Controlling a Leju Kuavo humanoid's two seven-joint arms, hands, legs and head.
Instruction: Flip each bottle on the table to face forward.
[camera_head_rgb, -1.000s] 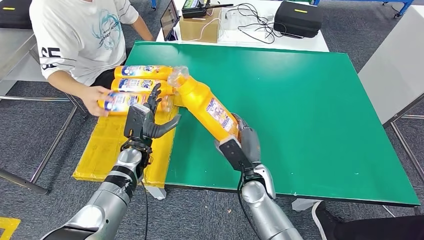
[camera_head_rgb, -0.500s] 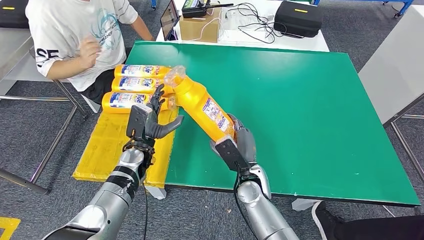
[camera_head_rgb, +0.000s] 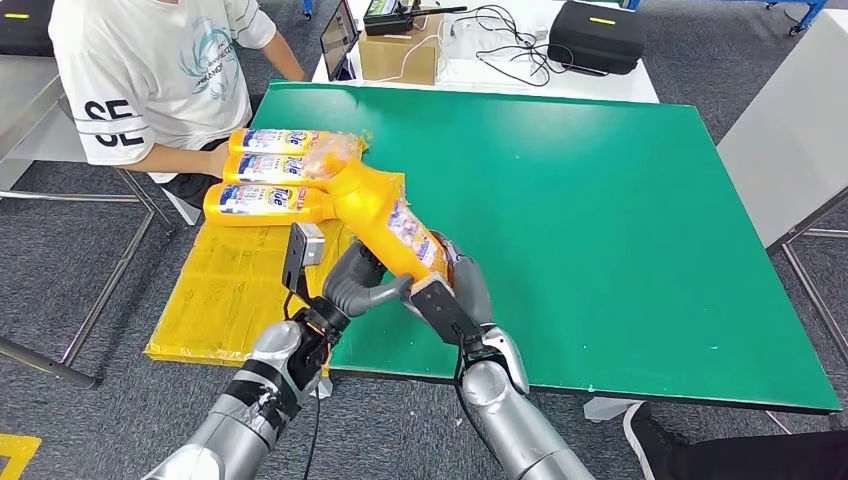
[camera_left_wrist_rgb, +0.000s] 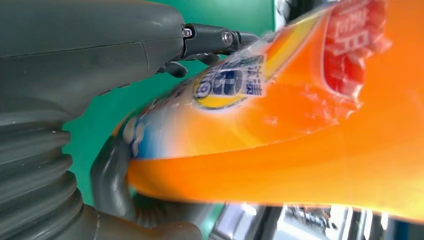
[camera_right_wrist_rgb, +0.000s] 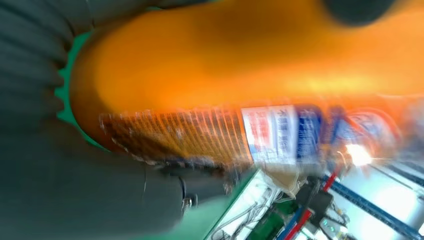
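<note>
Bottle (camera_head_rgb: 385, 215): raised tilted over the green worktop (camera_head_rgb: 600, 200) edge.
Right hand (camera_head_rgb: 455, 290): fingers grasp its base.
Left hand (camera_head_rgb: 365, 285): fingers open at its body, likely supporting the turn.

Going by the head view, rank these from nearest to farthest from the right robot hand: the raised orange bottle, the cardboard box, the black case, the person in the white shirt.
1. Raised orange bottle: held in the right robot hand.
2. Person in the white shirt: far left, beside the table.
3. Cardboard box: on the white table beyond the green one.
4. Black case: far right on that white table.
</note>
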